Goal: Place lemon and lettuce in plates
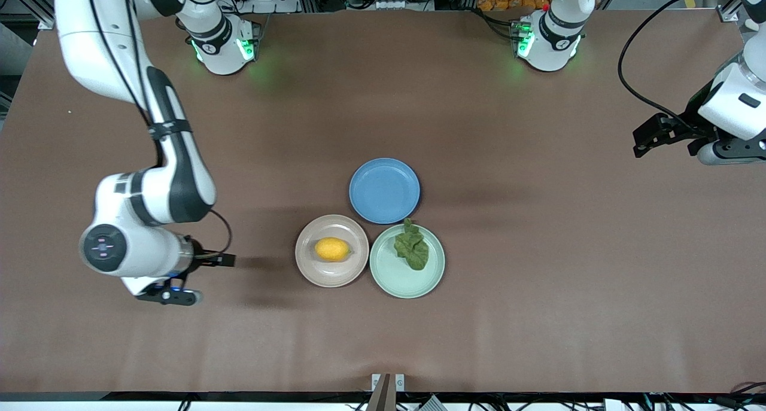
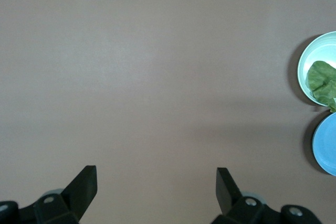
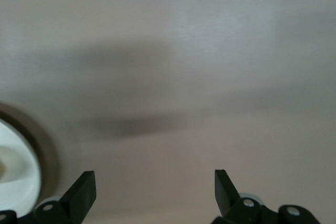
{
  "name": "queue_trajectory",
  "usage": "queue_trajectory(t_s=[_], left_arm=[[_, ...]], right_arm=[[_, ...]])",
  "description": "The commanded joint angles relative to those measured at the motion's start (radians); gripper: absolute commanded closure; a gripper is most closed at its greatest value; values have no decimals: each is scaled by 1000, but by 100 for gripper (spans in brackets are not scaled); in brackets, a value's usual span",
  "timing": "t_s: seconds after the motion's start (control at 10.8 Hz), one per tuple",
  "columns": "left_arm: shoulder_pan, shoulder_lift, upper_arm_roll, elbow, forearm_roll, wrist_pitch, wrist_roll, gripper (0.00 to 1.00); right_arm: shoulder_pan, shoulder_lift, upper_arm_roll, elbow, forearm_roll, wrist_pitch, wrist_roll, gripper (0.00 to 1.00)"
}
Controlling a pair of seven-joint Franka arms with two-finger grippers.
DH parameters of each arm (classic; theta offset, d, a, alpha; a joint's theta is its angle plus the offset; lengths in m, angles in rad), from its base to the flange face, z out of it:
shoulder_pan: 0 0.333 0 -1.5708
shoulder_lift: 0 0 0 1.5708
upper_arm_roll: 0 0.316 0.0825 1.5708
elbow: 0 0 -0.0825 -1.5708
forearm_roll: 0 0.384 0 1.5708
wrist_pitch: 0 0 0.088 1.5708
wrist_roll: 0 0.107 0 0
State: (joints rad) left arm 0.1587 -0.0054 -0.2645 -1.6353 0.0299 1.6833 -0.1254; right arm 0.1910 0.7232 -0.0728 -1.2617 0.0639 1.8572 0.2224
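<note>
While both arms hang clear of the dishes, the task's things already sit where they belong. Lemon point(image 1: 332, 249) lies in the pinkish-beige plate point(image 1: 308, 267), long axis running across the table from one arm's end toward the other. Lettuce point(image 1: 412, 247) lies in the mint green plate point(image 1: 401, 282), its stem tip just over the rim toward the blue plate point(image 1: 384, 190), which holds nothing.

Right gripper point(image 1: 203, 276): fingers spread, empty, over bare table beside the beige plate, toward the right arm's end. Clearly the nearer tool to both plates.

Left gripper point(image 1: 649, 140): fingers spread, empty, well apart at the left arm's end.

Judgement: nothing left to carry; any coming move is a retreat away from the plates.
</note>
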Motion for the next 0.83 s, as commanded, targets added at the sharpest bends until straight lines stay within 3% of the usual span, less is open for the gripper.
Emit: queue_trajectory(t_s=[0.0,0.74], left_arm=[[5,-5,-4,2,10,-4,3,0],[4,-4,-7,-1,7,-30,-5,0]], right_arm=[[-53,-47,2,-11,-10,-73,-55,0],[-157,-188,-13,-21,-13,-168,-48,0]])
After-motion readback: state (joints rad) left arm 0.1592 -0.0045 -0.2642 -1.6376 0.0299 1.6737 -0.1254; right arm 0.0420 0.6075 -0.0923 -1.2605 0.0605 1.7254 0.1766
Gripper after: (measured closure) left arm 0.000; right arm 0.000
